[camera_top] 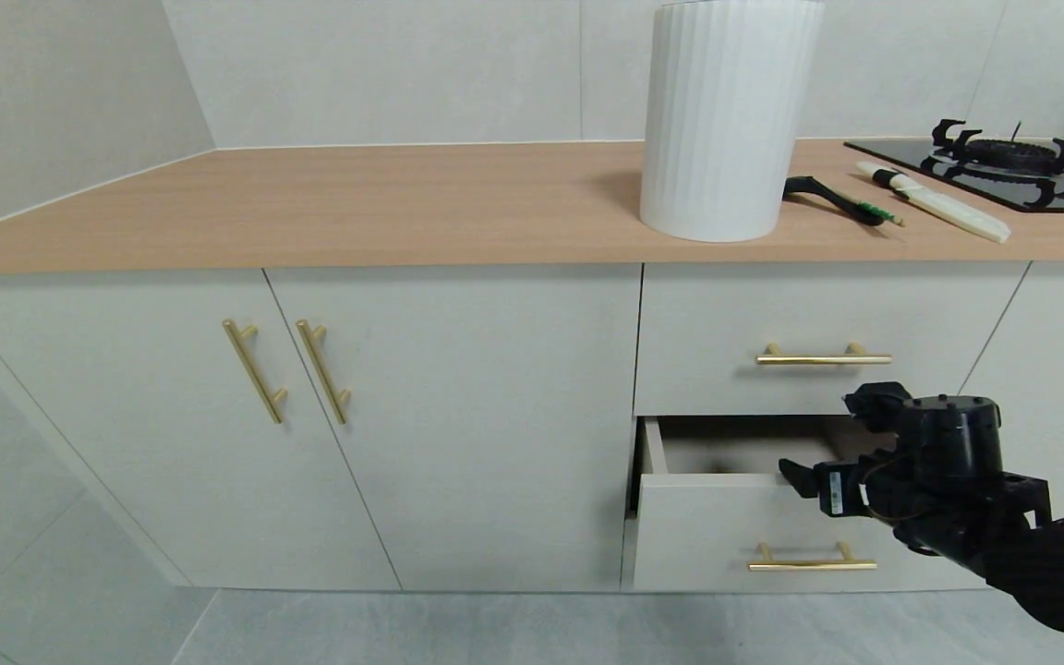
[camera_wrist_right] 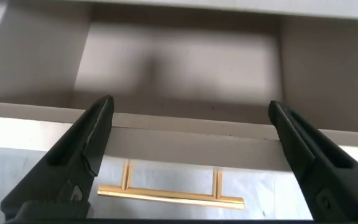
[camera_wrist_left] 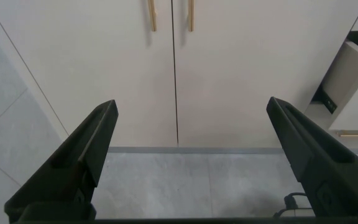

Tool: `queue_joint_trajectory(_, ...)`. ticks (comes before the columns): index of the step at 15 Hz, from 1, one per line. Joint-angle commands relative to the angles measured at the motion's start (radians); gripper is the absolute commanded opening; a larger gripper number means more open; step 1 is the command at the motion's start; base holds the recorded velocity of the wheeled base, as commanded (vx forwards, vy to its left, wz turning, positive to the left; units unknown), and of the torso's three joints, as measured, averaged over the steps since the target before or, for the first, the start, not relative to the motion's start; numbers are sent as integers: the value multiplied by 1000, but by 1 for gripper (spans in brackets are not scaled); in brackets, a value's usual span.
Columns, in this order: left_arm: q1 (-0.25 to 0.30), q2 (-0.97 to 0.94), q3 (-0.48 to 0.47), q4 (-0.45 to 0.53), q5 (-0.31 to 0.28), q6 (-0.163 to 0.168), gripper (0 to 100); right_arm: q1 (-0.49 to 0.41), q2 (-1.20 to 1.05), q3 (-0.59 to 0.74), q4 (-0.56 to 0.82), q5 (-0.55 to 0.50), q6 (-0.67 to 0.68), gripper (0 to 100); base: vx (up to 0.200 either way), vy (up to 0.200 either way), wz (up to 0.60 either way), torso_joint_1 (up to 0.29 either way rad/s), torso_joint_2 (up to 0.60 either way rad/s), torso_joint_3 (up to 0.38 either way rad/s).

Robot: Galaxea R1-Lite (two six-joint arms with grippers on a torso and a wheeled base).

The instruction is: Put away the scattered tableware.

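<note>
Two utensils lie on the wooden counter (camera_top: 356,203) at the right: a black-handled tool with a green tip (camera_top: 832,199) and a long white knife-like piece with a black band (camera_top: 934,212). Below them the lower drawer (camera_top: 726,517) stands pulled out, and its inside (camera_wrist_right: 179,68) holds nothing. My right gripper (camera_top: 832,443) is open, its fingertips hooked over the drawer's front edge, near its middle, holding nothing. In the right wrist view that gripper (camera_wrist_right: 190,106) faces into the drawer above the gold handle (camera_wrist_right: 169,196). My left gripper (camera_wrist_left: 191,104) is open, low, facing the cabinet doors and floor.
A tall white ribbed container (camera_top: 724,120) stands on the counter left of the utensils. A black gas hob (camera_top: 1012,162) is at the far right. The upper drawer (camera_top: 823,332) is closed. Two cabinet doors with gold handles (camera_top: 255,369) fill the left.
</note>
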Motion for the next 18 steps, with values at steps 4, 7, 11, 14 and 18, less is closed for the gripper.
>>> queue_joint_trajectory(4,0,0,0,0,0,0,100,44,-138,-8,189,2,-3,100,0,0,0,0,0,0)
queue_joint_trajectory(7,0,0,0,0,0,0,100,53,-178,-19,292,4,-6,100,0,0,0,0,0,0)
queue_joint_trajectory(11,0,0,0,0,0,0,100,73,-280,-74,566,12,-6,100,0,0,0,0,0,0)
queue_joint_trajectory(14,0,0,0,0,0,0,100,93,-316,-100,692,10,-8,100,0,0,0,0,0,0)
queue_joint_trajectory(18,0,0,0,0,0,0,100,117,-357,-119,862,10,-58,100,0,0,0,0,0,0)
